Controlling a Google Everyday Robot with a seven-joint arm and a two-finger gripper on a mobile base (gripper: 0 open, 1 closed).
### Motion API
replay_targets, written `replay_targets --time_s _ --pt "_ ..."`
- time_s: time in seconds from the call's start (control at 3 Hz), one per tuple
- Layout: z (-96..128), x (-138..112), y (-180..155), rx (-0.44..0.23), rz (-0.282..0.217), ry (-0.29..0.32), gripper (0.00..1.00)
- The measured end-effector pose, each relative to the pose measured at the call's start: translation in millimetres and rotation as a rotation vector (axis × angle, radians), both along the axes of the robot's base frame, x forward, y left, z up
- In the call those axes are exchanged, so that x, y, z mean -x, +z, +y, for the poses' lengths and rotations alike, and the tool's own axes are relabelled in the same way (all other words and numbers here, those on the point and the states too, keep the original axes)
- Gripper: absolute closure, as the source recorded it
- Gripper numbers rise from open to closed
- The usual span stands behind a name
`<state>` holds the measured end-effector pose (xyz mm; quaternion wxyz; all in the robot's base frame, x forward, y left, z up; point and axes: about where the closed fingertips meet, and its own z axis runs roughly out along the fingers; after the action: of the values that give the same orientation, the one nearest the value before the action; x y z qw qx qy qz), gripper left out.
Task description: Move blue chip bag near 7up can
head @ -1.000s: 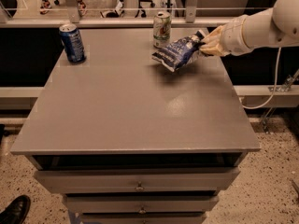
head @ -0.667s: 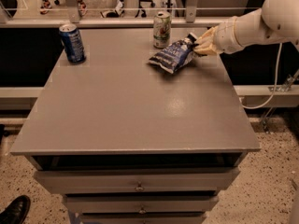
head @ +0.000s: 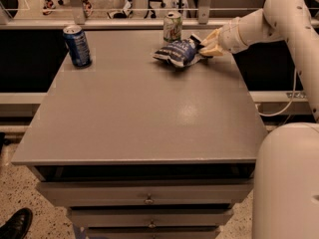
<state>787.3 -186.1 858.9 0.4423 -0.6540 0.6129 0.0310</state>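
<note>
– Gray desk [head: 149, 118], right? With drawers [head: 149, 199] under it?

– Yes. It stands on a speckled floor [head: 15, 193]. A black shoe [head: 15, 224] pokes in at the bottom left. Behind the desk I see somebody's feet [head: 48, 5].

– Where is the bag [head: 180, 53]?

– It lies at the back of the desk, just beside the 7up can [head: 172, 27], a bit in front of it and to the right. I cannot tell if they touch.

– And the claw [head: 209, 44]?

– It is at the right end of the bag, touching it. The white arm [head: 259, 21] reaches in from the right. The claw is opening to let go of the bag.

– So which step is this?

– I think it is the last one, putting the bag down. The bag looks like it rests on the desk, close to the can.

– What comes next?

– I think the claw needs to finish letting the bag go, and then go up and away to the right. It should go slowly, so it does not drag the bag or knock the can over.

– Is the blue can [head: 77, 46] in the way?

– No. It stands at the back left, well apart.
</note>
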Motion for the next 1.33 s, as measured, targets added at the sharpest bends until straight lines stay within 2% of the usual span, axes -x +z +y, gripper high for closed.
replay_targets --time_s 0.33,0.67,1.0,1.33 --pt "-1 -8 4 0.009 -0.009 0.01 0.5" --pt "-1 -12 11 0.019 -0.023 0.026 0.19" --pt "0 -13 17 0.02 -0.032 0.037 0.0" --pt "1 -1 34 0.018 -0.043 0.059 0.0"
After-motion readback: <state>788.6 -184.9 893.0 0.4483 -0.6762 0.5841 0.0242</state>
